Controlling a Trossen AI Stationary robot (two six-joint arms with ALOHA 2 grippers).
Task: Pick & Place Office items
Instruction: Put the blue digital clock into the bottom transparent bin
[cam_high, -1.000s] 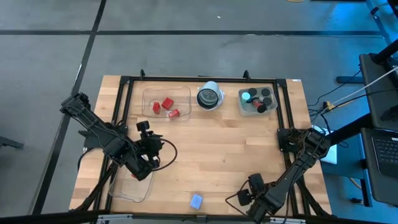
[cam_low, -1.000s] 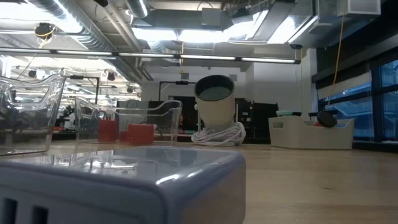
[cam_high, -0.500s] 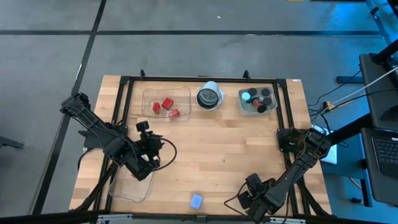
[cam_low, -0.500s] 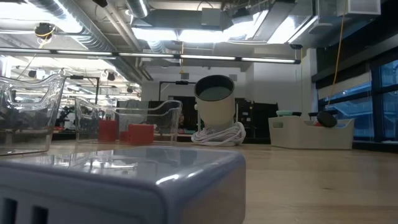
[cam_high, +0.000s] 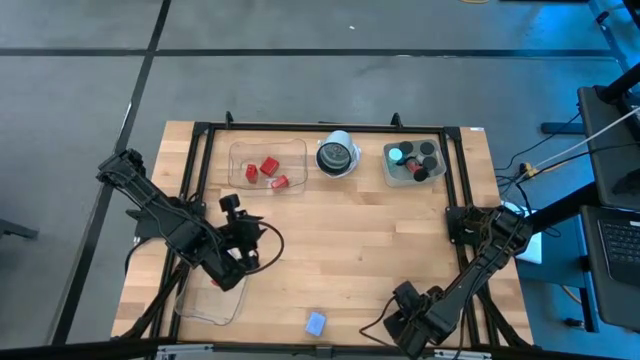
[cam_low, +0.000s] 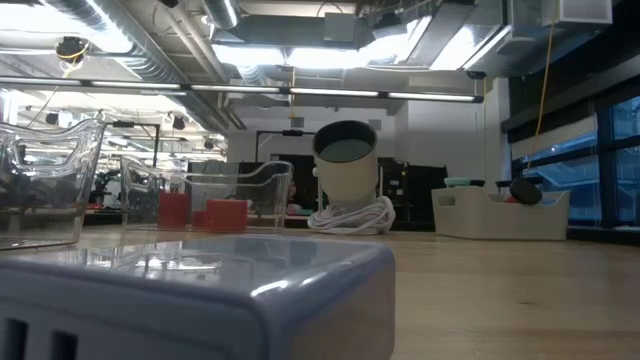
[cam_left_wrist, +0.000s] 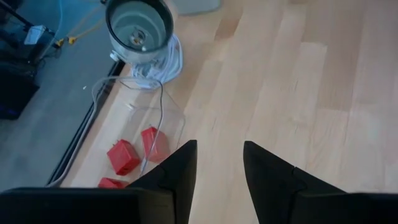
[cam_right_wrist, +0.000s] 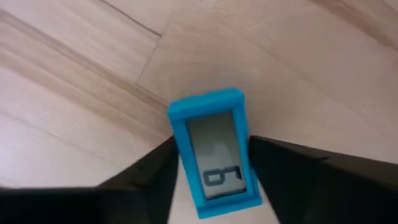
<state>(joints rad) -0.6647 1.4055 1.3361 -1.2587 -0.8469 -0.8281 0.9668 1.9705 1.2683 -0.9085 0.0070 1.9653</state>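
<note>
In the right wrist view a bright blue rectangle with a grey display (cam_right_wrist: 211, 124) lies face up on the wood, and my right gripper (cam_right_wrist: 211, 143) is shut on it. From above, the gripper (cam_high: 405, 318) stands at the table's near right and hides the item. My left gripper (cam_left_wrist: 219, 149) is open and holds nothing. It hangs above the table's left part (cam_high: 236, 212), pointing toward the bare middle, with the red blocks (cam_high: 268, 168) in a clear tray off to one side. A pale-blue rectangle (cam_high: 316, 322) lies at the near edge. My right gripper pinches the blue rectangle by its two long sides (cam_right_wrist: 181, 149), one finger (cam_right_wrist: 155, 174) on each side. The fingers come from above and point down. The display faces up. Whether the item is clear of the wood, I cannot tell.
A round white-rimmed object (cam_high: 337, 155) with a coiled cord stands at the far middle. To its right, a tray (cam_high: 415, 160) holds black cylinders and a teal cap. An empty clear tray (cam_high: 210, 298) sits at the near left. Bare wood lies in the middle.
My right gripper has rolled a little about its downward-pointing line while staying over the same spot at the near right. Nothing else has moved.
</note>
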